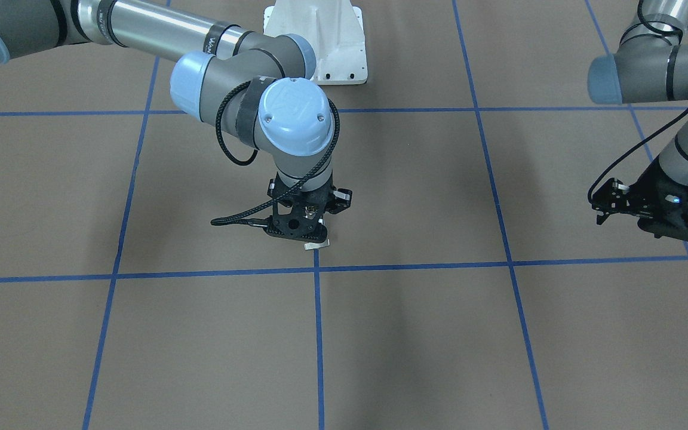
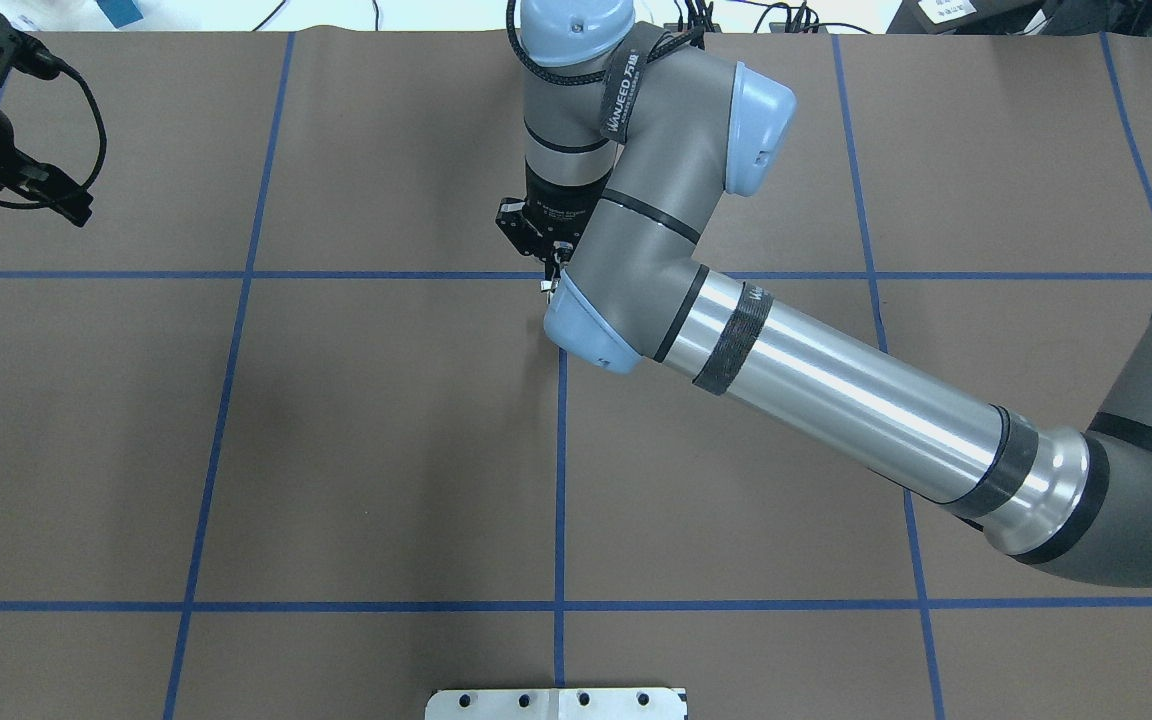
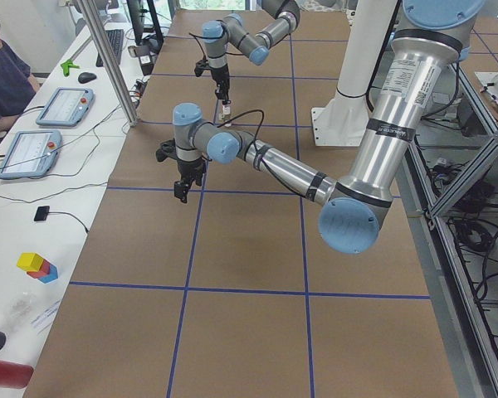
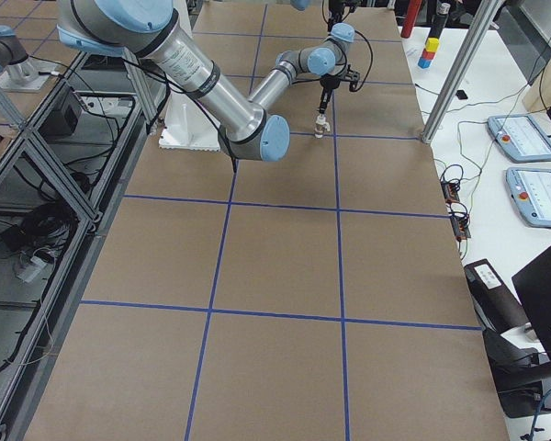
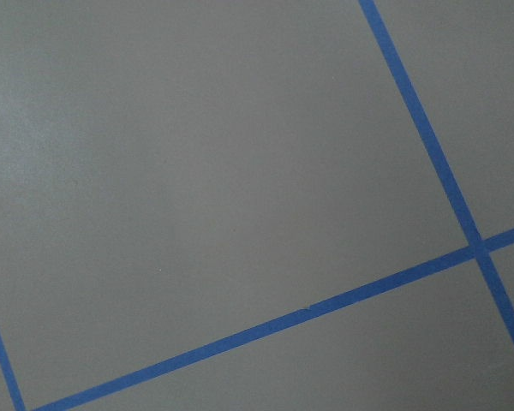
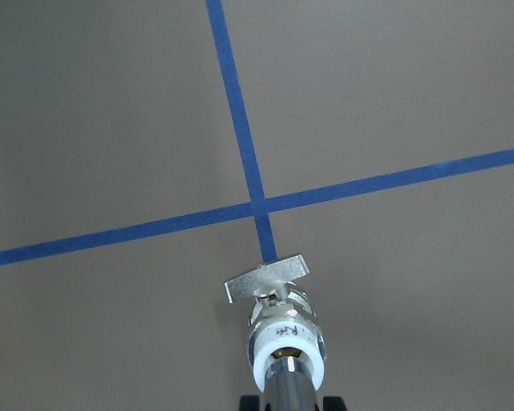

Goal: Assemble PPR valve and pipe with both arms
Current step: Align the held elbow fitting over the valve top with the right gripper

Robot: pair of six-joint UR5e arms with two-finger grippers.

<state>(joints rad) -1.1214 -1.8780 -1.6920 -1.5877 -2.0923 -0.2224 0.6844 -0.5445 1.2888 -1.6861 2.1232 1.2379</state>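
Note:
In the right wrist view the white PPR valve (image 6: 287,336) is held above the brown table, its flat silvery tab (image 6: 265,279) beside a blue tape crossing. The shiny silver pipe (image 6: 289,384) sits in the valve's round open end. My right gripper (image 6: 289,402) is shut on the pipe; only its dark fingertips show at the bottom edge. From the front, the right gripper (image 1: 313,234) points straight down with the tab (image 1: 316,245) just below it. My left gripper (image 1: 598,210) hovers far off to the side, looks open and holds nothing. The left wrist view shows only bare table.
The big white bolted pedestal (image 1: 320,36) stands at the robot's side of the table, also seen in the overhead view (image 2: 556,703). Blue tape lines (image 2: 560,450) grid the brown table. An operator (image 3: 0,75) sits beyond the table's far edge with tablets.

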